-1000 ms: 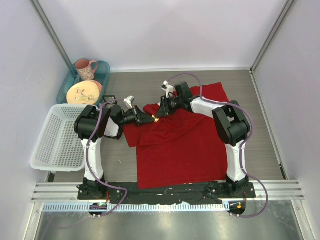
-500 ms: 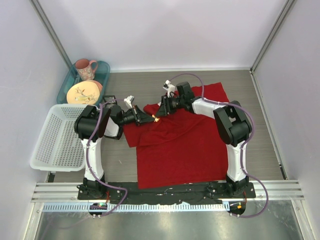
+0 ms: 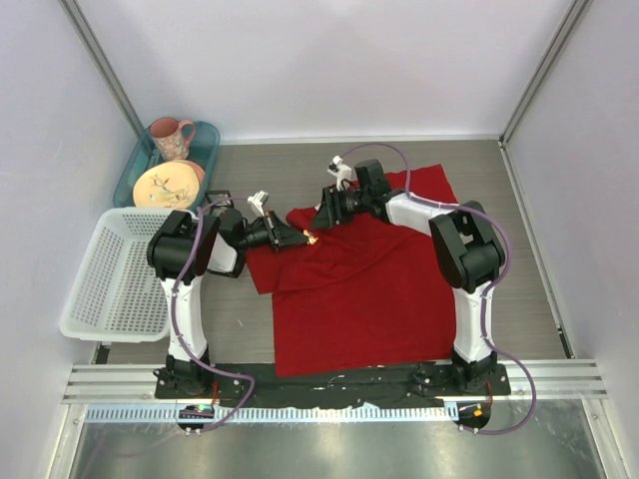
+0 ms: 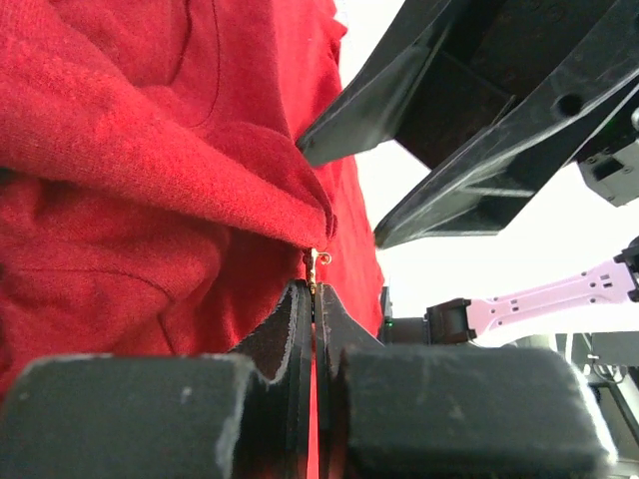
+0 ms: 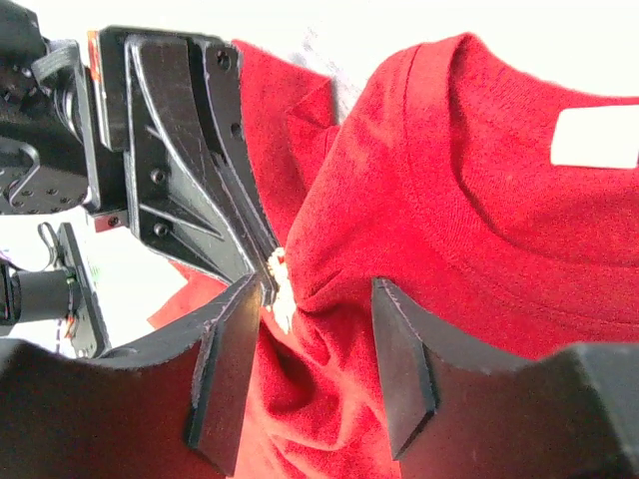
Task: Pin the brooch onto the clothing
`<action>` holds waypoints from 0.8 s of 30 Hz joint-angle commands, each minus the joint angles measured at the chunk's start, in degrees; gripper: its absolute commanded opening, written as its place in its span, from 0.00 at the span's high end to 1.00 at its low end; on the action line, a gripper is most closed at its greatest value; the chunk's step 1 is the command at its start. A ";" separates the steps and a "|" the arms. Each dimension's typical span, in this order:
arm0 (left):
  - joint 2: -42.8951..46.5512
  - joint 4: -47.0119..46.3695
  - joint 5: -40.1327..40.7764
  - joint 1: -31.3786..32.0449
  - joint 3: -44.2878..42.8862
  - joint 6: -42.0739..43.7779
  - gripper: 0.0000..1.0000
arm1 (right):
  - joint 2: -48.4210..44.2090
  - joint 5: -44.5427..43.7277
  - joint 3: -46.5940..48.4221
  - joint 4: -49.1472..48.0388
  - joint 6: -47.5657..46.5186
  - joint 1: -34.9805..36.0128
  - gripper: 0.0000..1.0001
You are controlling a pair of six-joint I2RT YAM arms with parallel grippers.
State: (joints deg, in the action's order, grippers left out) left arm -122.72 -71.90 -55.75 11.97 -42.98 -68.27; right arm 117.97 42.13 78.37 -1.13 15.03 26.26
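The red T-shirt (image 3: 364, 274) lies spread on the table, its neck end bunched up between the grippers. My left gripper (image 3: 303, 238) is shut on the brooch (image 4: 318, 261). The brooch is a tiny pale pin, and its tip touches a raised fold of the shirt (image 4: 200, 150). In the right wrist view the brooch (image 5: 282, 299) shows pale against the fold. My right gripper (image 5: 315, 299) is open, its fingers either side of the bunched cloth (image 5: 419, 200), just across from the left gripper (image 5: 190, 160). The white neck label (image 5: 596, 137) shows at upper right.
A white mesh basket (image 3: 115, 274) stands at the left. Behind it a teal tray (image 3: 205, 140) holds a plate (image 3: 165, 185) and a pink mug (image 3: 172, 135). A small black box (image 3: 219, 197) lies by the left arm. Walls enclose the table.
My right gripper has drawn back slightly toward the far side. The left gripper holds the brooch at the same spot against the fold.
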 commanded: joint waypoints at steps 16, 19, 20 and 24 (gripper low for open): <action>19.53 81.11 23.30 4.72 -17.92 55.43 0.84 | -3.10 -9.43 9.17 18.96 -8.34 -10.61 0.35; 19.09 89.11 32.61 10.06 -22.84 60.96 0.84 | -2.57 -10.92 10.66 21.24 -10.10 -12.81 0.35; 19.18 90.52 39.33 11.92 -25.20 63.59 0.85 | -2.22 -11.45 11.88 22.04 -10.71 -13.16 0.35; 19.53 94.49 49.40 20.89 -28.73 70.53 0.86 | -1.43 -12.77 14.18 25.03 -13.27 -14.92 0.35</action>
State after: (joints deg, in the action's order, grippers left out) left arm -105.32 13.85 -20.10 25.30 -67.59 -9.19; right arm 117.84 31.94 88.29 20.64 5.63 12.67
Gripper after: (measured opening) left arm 0.147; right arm 0.647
